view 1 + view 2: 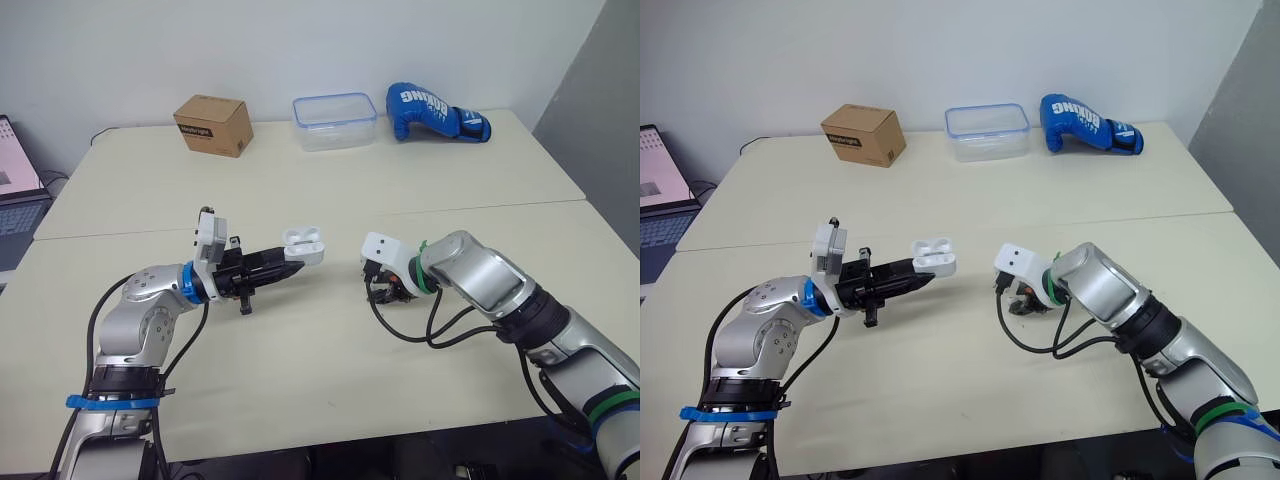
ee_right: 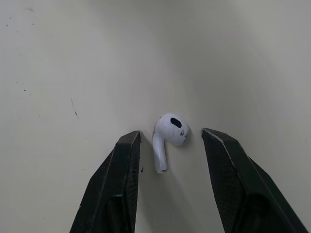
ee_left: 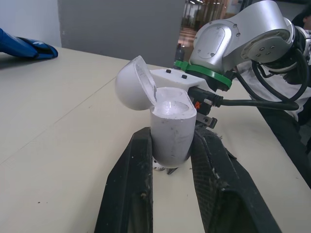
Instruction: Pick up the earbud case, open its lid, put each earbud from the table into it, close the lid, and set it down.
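Left gripper [image 1: 285, 266]: clamped on the earbud case [image 3: 171, 131], held above the table [image 1: 300, 380], lid open.
Right gripper [image 2: 169, 134]: spread wide, nothing grasped; earbud [image 2: 171, 128] straddled on the table.
Done: case lifted, opened.
Remaining: earbud loading, closing, set-down.

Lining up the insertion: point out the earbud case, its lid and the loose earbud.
earbud case [image 3: 171, 131]: left wrist view, front of body.
lid [image 3: 130, 83]: left wrist view, outer dome.
earbud [image 2: 171, 130]: right wrist view, rounded head.

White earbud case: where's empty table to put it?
Bare cream table lies in front of the brown cardboard box, clear plastic container and blue boxing glove. Crowded: by the right gripper, around the white earbud.
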{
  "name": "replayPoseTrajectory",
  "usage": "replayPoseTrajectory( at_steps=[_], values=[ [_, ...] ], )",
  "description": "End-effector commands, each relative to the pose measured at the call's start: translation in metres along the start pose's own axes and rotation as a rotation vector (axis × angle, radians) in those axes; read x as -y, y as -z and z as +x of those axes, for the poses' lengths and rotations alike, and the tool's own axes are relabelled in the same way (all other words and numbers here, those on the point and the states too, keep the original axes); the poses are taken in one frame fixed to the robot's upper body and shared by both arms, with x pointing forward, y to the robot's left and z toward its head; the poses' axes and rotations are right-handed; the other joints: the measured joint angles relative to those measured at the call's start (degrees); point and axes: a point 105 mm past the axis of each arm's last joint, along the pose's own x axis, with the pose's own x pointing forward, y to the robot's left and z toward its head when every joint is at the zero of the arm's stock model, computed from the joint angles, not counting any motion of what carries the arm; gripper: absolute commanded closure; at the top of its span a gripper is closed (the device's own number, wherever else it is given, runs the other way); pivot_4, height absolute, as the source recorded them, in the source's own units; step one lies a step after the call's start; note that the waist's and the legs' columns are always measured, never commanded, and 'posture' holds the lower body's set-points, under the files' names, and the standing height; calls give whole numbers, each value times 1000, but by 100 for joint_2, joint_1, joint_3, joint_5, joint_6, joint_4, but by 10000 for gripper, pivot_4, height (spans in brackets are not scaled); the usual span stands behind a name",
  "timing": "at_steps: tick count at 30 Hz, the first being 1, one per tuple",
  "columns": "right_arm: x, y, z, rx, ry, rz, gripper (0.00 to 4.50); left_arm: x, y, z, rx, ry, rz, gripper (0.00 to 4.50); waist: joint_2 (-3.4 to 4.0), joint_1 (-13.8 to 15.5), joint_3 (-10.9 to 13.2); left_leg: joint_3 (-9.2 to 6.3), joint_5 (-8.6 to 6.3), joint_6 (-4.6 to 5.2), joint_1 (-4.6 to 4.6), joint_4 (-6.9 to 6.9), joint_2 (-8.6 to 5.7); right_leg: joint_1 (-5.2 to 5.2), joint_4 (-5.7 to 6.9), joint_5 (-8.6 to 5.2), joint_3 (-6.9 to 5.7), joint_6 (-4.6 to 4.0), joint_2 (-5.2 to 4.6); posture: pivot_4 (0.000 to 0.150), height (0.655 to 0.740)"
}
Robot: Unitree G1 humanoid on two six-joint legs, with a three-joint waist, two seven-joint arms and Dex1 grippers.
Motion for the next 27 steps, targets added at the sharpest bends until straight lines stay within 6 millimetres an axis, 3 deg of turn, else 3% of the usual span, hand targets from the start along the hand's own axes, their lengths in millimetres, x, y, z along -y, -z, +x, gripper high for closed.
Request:
replayPoseTrajectory(
  at_steps=[1,2,5,8,9,13,20,27],
  values=[
    [-8,0,3,5,-30,-11,24517,5,-9,4,20,27,35,37776,0,0,0,0,0,0,0,0,0,0,0,0,0,0,0,1500,7307],
    [-8,0,3,5,-29,-11,24517,5,-9,4,20,27,34,37776,0,1,0,0,0,0,0,0,0,0,0,0,0,0,0,1500,7307],
    [-8,0,3,6,-29,-12,29935,5,-9,4,19,26,34,37776,0,1,0,0,0,0,0,0,0,0,0,0,-1,0,0,1500,7307],
    [-9,-1,3,6,-37,-16,40119,5,-9,4,21,27,33,37776,0,1,0,0,0,0,0,0,0,0,1,0,0,0,0,1500,7307],
    [-10,-1,3,6,-39,-17,41615,5,-9,4,21,27,32,37776,0,0,0,-1,0,0,0,0,0,0,1,0,-1,0,0,1500,7307],
    [-14,-1,0,12,-60,-48,41611,5,-9,4,20,28,31,37776,0,1,0,0,0,0,0,0,0,0,0,0,-1,0,0,1500,7307],
    [-13,0,-24,18,-86,-96,41611,6,-8,4,23,34,29,37776,0,7,0,-1,0,0,-3,0,-1,0,-3,0,-2,0,0,1500,7307],
    [-21,33,-47,-47,-164,-115,41611,6,-8,5,27,42,29,37776,-2,24,1,1,0,0,-4,0,-2,2,-7,0,-3,0,-1,1500,7307]
  ],
)
